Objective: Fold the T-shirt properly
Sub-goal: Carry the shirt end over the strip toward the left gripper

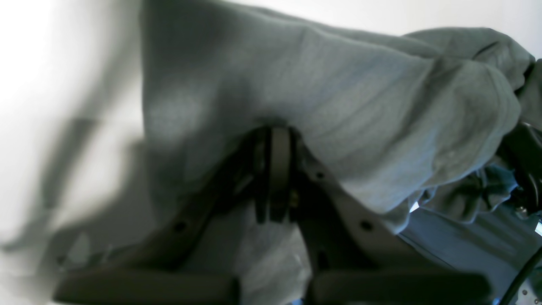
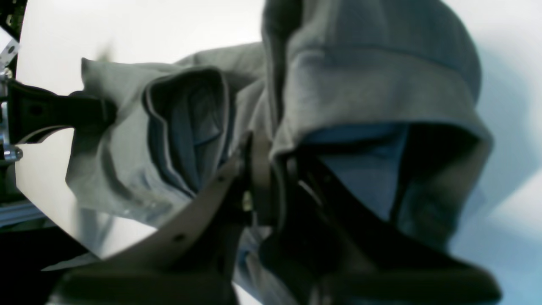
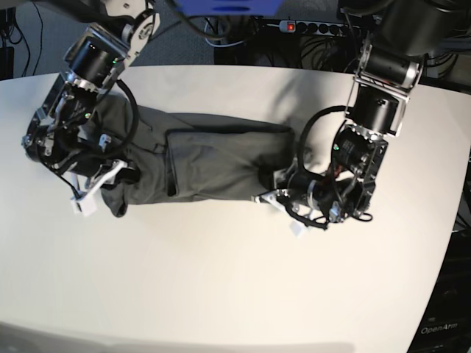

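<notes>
Pinching cloth, the left gripper (image 1: 275, 169) shows its jaws together on the T-shirt (image 1: 338, 106), which lies beneath them. From the right wrist, the right gripper (image 2: 262, 178) is likewise clamped on a hem. From the base, the shirt lies stretched across the table's (image 3: 221, 294) far half; keeping both ends level should make the fold land square.

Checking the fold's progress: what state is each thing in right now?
T-shirt: stretched lengthwise on the table, partly folded, wrinkled, both ends gripped.
Left claw: shut on the T-shirt.
Right claw: shut on the T-shirt.
Table: bears the T-shirt.
</notes>
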You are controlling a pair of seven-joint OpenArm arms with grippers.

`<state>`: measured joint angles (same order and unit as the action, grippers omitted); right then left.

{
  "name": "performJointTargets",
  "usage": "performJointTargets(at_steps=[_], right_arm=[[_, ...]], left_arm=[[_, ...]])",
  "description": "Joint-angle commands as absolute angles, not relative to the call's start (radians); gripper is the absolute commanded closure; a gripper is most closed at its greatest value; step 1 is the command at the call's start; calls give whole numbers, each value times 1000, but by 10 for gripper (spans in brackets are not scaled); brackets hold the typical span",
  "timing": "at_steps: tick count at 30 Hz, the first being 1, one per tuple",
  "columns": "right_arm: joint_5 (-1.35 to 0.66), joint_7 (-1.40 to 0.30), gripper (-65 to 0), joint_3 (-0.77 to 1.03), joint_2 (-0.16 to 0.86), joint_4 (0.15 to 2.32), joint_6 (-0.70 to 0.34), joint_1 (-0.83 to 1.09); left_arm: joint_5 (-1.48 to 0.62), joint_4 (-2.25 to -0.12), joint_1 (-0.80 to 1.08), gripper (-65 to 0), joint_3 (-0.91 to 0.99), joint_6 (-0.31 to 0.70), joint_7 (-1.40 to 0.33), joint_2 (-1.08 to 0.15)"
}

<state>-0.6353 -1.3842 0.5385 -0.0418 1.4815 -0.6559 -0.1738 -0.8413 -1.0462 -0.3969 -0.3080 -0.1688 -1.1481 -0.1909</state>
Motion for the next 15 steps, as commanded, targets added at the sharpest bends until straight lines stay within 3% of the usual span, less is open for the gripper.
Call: performJointTargets(at_steps=[1, 10, 15], right_arm=[[-665, -1396, -6, 521, -48, 1500, -656, -196], [-665, -1396, -6, 321, -48, 1497, -627, -197], [-665, -1396, -6, 176, 2, 1501, -545, -200]], left_arm=[[-737, -1038, -401, -19, -309, -200, -1127, -202], [-737, -1038, -397, -19, -315, -200, -1127, -200], [-737, -1038, -395, -19, -317, -200, -1127, -200]])
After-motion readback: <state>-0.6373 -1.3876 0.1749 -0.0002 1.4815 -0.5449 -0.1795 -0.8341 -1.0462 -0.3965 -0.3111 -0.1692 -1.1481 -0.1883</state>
